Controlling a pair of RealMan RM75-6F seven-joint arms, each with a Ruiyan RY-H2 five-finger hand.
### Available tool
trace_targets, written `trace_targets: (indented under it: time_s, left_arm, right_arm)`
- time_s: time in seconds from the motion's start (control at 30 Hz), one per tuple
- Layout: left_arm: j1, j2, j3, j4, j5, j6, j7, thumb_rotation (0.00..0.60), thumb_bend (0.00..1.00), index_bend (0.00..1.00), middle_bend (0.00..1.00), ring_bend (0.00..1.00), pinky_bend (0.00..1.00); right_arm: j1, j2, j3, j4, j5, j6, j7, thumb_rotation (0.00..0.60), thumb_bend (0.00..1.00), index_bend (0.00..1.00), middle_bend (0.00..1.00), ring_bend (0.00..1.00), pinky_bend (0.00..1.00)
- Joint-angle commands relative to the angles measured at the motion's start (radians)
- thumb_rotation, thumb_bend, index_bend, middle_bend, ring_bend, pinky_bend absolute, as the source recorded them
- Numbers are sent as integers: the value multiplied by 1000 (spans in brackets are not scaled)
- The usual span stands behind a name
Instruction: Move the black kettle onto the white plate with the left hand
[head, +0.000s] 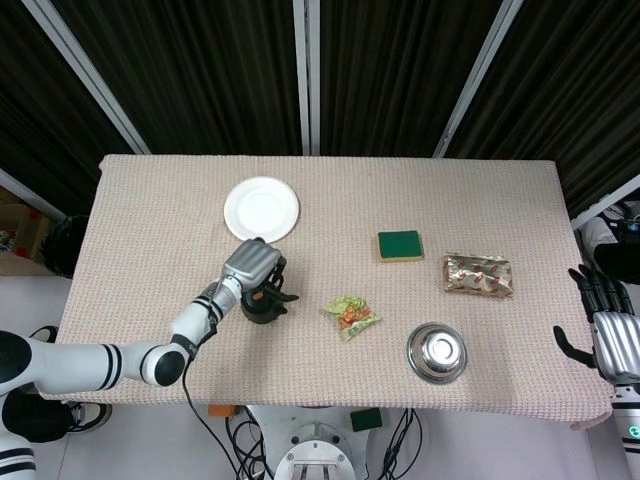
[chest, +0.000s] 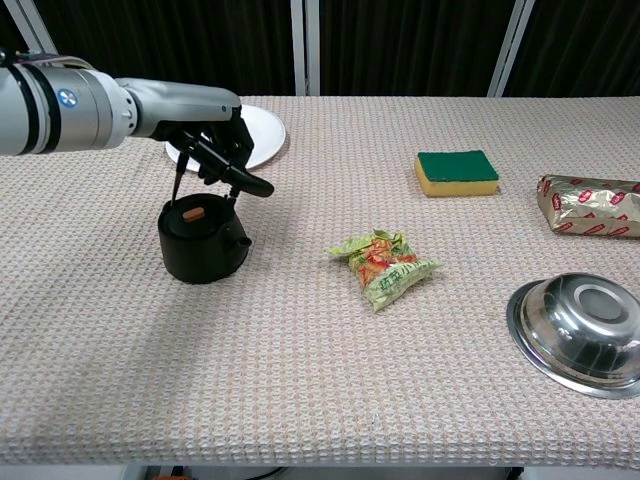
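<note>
- Now, the black kettle stands upright on the bench, on the near side of the white plate and apart from it.
- Above the kettle, the left hand has its fingers curled around the thin bail handle, which rises from the kettle's sides to the hand; the hold looks like a hook under the wire, though I cannot tell how firmly it is closed.
- Judging by this, the step in hand is closing the grip on the handle. The hook should sit at the middle of the handle, so the kettle hangs level and does not swing.
- Raise it straight up until the base clears the cloth, then carry it away from the robot toward the plate, which lies just beyond the kettle.
- Keep the carry slow; a hanging kettle may sway and clip the plate's rim.
- Set it down at the plate's centre before loosening the fingers.
- Far from the kettle, the right hand hangs off the bench edge, fingers spread, holding nothing.
</note>
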Motion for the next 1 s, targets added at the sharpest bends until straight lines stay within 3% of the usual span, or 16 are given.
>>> trace_targets:
  time_s: [0.03, 0.1, 0.2, 0.67, 1.0]
  left_arm:
    - [1, 16, 4, -14, 9, -15, -2, 103, 0, 697, 717, 615, 228]
    - [5, 24, 3, -24, 26, -16, -11, 46, 0, 711, 734, 637, 224]
    - [13, 32, 1, -40, 58, -19, -28, 12, 0, 728, 756, 661, 223]
    - [5, 53, 19, -60, 33, -51, -31, 14, 0, 765, 812, 718, 220]
    - [0, 70, 30, -69, 24, -64, -33, 14, 0, 860, 994, 903, 238]
  right_arm:
    - [1, -1, 0, 0, 0, -2, -2, 600, 327, 0, 0, 0, 0]
    - [2, -1, -1, -1, 1, -4, -3, 600, 327, 0, 0, 0, 0]
    - [2, -1, -2, -3, 1, -6, -5, 600, 327, 0, 0, 0, 0]
    - [2, 2, -3, -2, -3, -5, 4, 600, 327, 0, 0, 0, 0]
    - [2, 0, 0, -1, 2, -4, 4, 600, 327, 0, 0, 0, 0]
